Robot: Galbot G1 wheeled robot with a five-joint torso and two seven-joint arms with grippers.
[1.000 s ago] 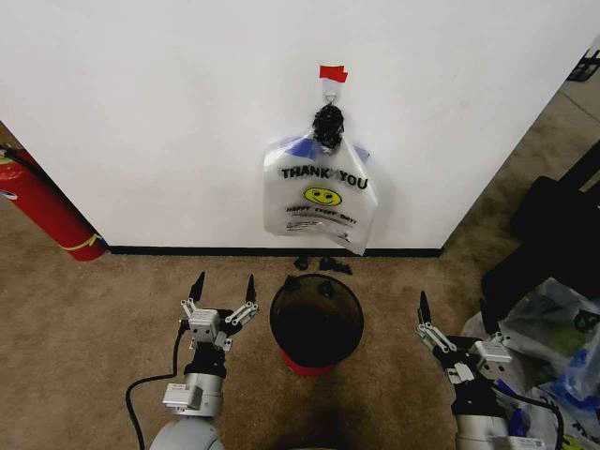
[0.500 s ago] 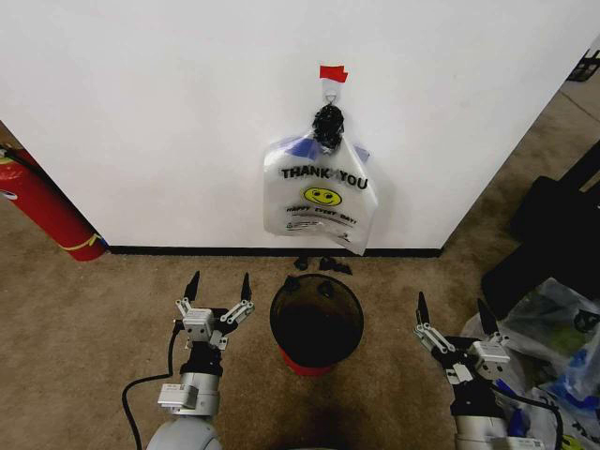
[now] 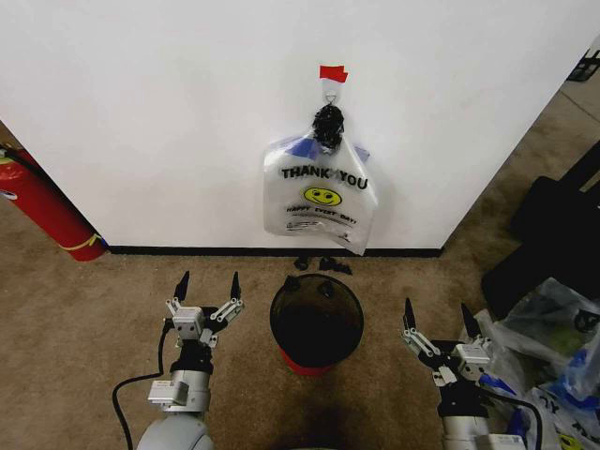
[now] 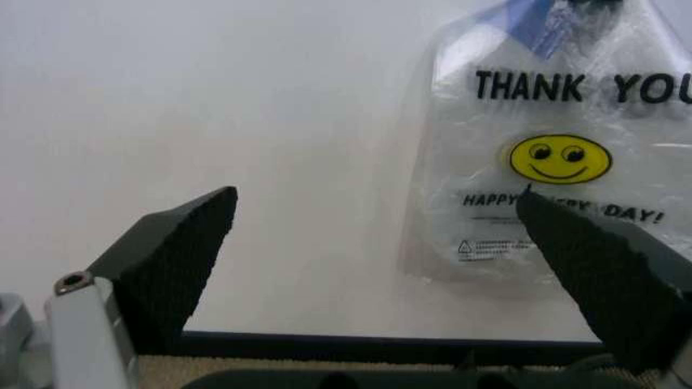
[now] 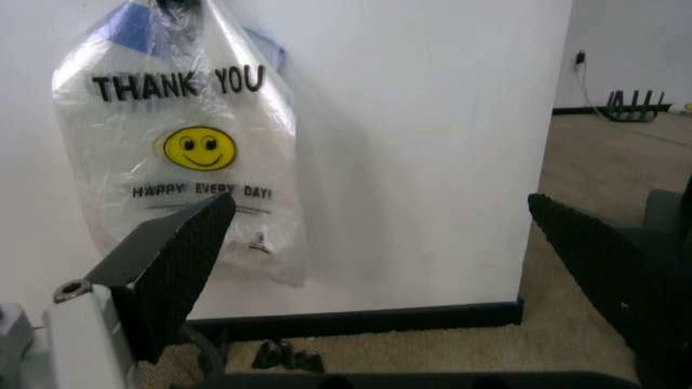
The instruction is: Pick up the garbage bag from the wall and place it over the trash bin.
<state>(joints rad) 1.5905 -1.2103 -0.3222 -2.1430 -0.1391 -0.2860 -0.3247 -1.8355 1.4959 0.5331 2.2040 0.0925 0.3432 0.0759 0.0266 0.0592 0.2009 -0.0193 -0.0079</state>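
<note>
The garbage bag [image 3: 321,194], see-through with blue handles, black "THANK YOU" lettering and a yellow smiley, hangs from a metal hook under a red tape strip [image 3: 332,73] on the white wall [image 3: 169,112]. The same garbage bag [image 4: 552,154] faces the left wrist camera, and the garbage bag [image 5: 190,146] also faces the right one. On the carpet below stands the trash bin [image 3: 316,323], dark inside with a red base. My left gripper [image 3: 207,286] is open, low and left of the bin. My right gripper [image 3: 437,318] is open, low and right of the bin. Neither touches anything.
A red fire extinguisher [image 3: 42,211] leans at the wall's left. Small black bits [image 3: 321,263] lie on the carpet by the black baseboard [image 3: 187,250]. A large black bag [image 3: 553,230] and lumpy clear bags [image 3: 553,347] crowd the right side. Open carpet lies left of the bin.
Both grippers have slid a little leftward in the head view, only the right one lower, staying open. The bag and bin have not moved.
</note>
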